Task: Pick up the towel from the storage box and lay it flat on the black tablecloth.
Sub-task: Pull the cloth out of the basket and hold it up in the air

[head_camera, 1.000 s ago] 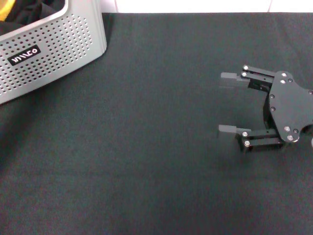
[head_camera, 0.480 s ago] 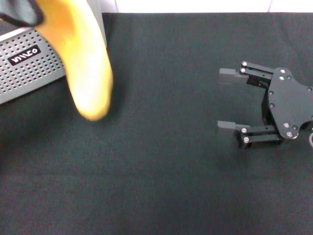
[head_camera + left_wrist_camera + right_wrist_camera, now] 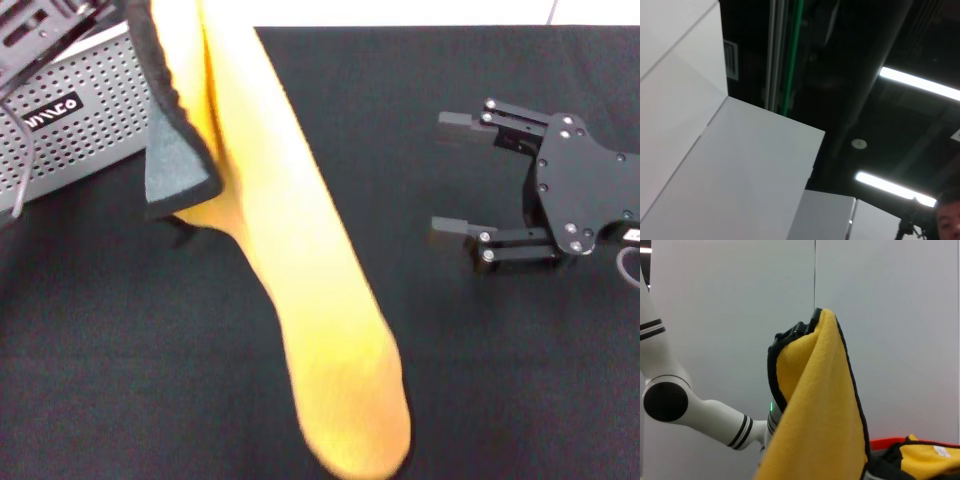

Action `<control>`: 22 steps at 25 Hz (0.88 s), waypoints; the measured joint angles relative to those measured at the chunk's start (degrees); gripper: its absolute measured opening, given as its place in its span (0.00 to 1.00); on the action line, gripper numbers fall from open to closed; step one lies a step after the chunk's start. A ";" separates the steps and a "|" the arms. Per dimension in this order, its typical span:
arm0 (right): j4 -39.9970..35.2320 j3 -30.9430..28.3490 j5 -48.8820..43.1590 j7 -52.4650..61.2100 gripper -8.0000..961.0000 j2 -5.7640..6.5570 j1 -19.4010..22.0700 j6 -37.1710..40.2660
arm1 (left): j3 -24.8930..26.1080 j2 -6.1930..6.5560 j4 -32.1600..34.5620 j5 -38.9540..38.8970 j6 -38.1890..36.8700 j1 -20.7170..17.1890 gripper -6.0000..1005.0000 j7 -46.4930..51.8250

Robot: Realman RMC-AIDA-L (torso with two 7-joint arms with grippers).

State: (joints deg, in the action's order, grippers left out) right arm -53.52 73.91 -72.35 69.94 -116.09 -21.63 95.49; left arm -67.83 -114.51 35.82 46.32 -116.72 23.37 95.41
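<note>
Left gripper (image 3: 790, 337) — towel (image 3: 290, 290) aloft

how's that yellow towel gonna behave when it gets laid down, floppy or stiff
Likely very floppy: the towel hangs in a long drooping fold from the left gripper. It probably bunches on the black tablecloth unless spread. The open right gripper could help.

Towel (image 3: 300, 300) fleecy cloth; storage box (image 3: 90, 120) perforated plastic.
</note>
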 joint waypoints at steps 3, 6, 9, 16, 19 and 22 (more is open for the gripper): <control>2.85 0.37 0.46 -2.28 0.90 -0.05 -1.12 -1.80 | -0.16 -0.02 0.11 -0.39 0.03 1.20 0.03 1.07; 5.67 1.53 1.27 -4.32 0.90 -0.10 -2.07 -5.41 | 0.06 -0.53 0.12 -0.79 0.05 2.48 0.03 2.00; 8.66 3.23 2.01 -6.02 0.90 -0.11 -3.30 -7.74 | 0.16 -0.70 -0.06 -2.20 0.07 3.40 0.03 2.25; 12.80 4.02 2.04 -7.48 0.90 -0.10 -4.24 -7.55 | 0.30 -1.08 -0.31 -8.88 0.17 3.65 0.03 2.24; 14.92 5.56 2.10 -7.84 0.90 -0.09 -5.18 -7.19 | 0.29 -1.27 -0.32 -11.41 0.19 3.72 0.03 2.28; 15.55 8.68 2.14 -8.81 0.90 -0.10 -5.62 -7.64 | 0.28 -1.29 -0.32 -13.39 0.19 3.78 0.03 2.26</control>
State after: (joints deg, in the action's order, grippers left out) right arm -37.97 82.59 -70.21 61.13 -116.18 -27.25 87.85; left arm -67.55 -115.79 35.51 32.93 -116.53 27.15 97.67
